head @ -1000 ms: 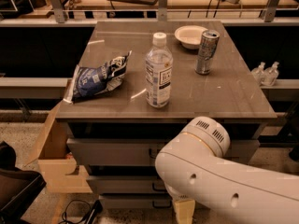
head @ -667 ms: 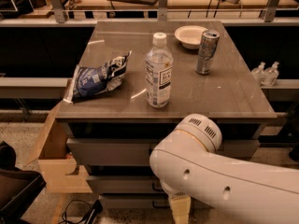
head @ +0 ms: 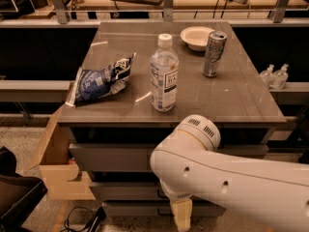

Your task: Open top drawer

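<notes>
The top drawer [head: 111,156] is the grey front just under the table top [head: 241,98]. It looks closed or nearly so. My white arm [head: 227,178] crosses in front of it and hides its centre and handle. Two shorter grey drawer fronts [head: 125,191] sit below it. My gripper [head: 181,215] hangs from the arm at the bottom of the view, in front of the lowest drawer front, below the top drawer.
On the table top stand a water bottle [head: 164,74], a blue chip bag [head: 101,80], a can [head: 214,53] and a white bowl [head: 197,36]. A cardboard box [head: 58,166] sits left of the drawers. Two small bottles [head: 274,75] stand at right. Cables [head: 84,219] lie on the floor.
My arm has shifted a little to the left across the drawer fronts, and the gripper has moved left with it. The drawers and table objects have not moved.
</notes>
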Robot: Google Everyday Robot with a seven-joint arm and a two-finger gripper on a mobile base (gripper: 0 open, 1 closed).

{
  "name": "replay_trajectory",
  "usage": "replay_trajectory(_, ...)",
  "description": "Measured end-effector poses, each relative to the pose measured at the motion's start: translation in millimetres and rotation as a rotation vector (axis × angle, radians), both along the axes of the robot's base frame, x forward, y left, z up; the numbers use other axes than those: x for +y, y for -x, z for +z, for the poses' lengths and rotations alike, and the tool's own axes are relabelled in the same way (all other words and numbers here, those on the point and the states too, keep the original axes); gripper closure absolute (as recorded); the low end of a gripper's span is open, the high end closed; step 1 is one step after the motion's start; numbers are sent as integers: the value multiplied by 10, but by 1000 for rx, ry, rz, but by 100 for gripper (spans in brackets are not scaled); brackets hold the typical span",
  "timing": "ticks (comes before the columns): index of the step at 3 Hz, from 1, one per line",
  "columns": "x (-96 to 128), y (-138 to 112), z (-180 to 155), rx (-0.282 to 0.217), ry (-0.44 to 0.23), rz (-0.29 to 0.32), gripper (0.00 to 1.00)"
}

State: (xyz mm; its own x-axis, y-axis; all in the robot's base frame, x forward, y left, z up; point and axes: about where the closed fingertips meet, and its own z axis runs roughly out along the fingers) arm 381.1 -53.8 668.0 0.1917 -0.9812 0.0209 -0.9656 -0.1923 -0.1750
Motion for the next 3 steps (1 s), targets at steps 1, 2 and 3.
replay_trajectory(1, 15, -68, -56, 26, -18, 17, 0)
replay_trajectory(2, -20, -175, -117, 68, -58, 27, 0)
replay_trajectory(3, -75, -304, -186, 109, -88, 34, 0)
